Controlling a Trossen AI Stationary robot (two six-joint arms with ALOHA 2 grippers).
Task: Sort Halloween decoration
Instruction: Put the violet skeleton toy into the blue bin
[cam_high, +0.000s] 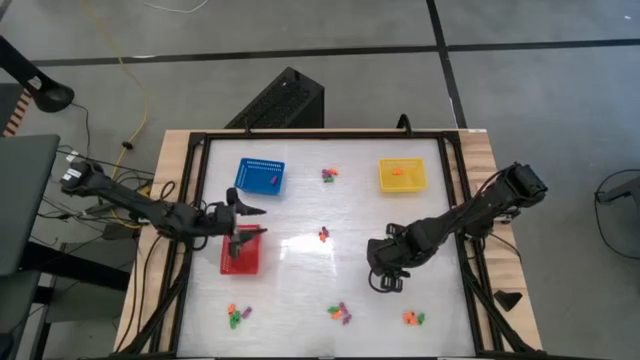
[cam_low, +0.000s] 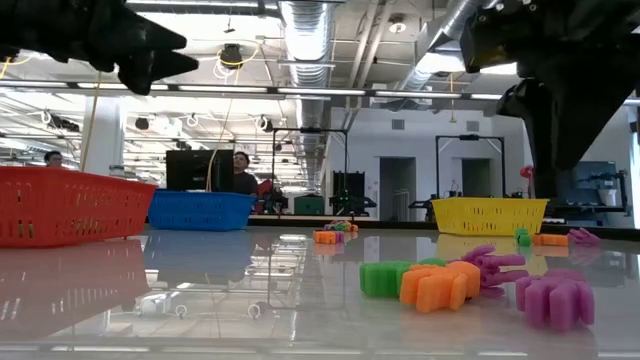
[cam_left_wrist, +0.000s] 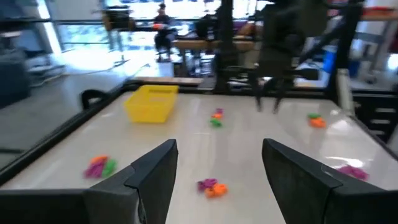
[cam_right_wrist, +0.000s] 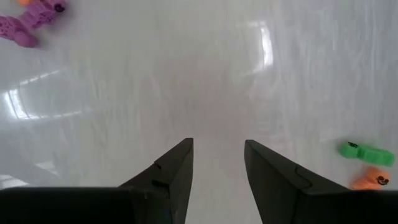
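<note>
The right gripper (cam_high: 385, 282) is hanging low over the bare white tabletop (cam_high: 300, 280) in the near right part of the table, its two dark fingers (cam_right_wrist: 171, 171) standing apart with a moderate gap and nothing between them. In the right wrist view only glossy white surface is showing between the fingers; a small green trinket (cam_right_wrist: 367, 152) and an orange one (cam_right_wrist: 372, 179) are lying off to one side, and a purple trinket (cam_right_wrist: 28, 22) is lying well apart on the other side.

The left gripper (cam_high: 250, 222) is hovering over the far edge of the red mesh plastic basket (cam_high: 240, 255) on the left side of the table, its fingers (cam_left_wrist: 152, 174) spread wide and holding nothing.

The Halloween decoration, tiny orange, green and purple plastic trinkets, is lying in small clusters across the table: one cluster (cam_high: 413, 318) just near of the right gripper, one (cam_high: 340, 312) at the near middle, one (cam_high: 238, 316) at the near left, one (cam_high: 324, 235) at the centre and one (cam_high: 329, 175) at the far middle between the far baskets. An orange piece (cam_high: 398, 171) is sitting inside the yellow mesh plastic basket (cam_high: 402, 185) at the far right. The blue mesh plastic basket (cam_high: 260, 177) is standing at the far left, behind the red one.

In the low view, people (cam_low: 240, 172) are showing in the room beyond the table.
</note>
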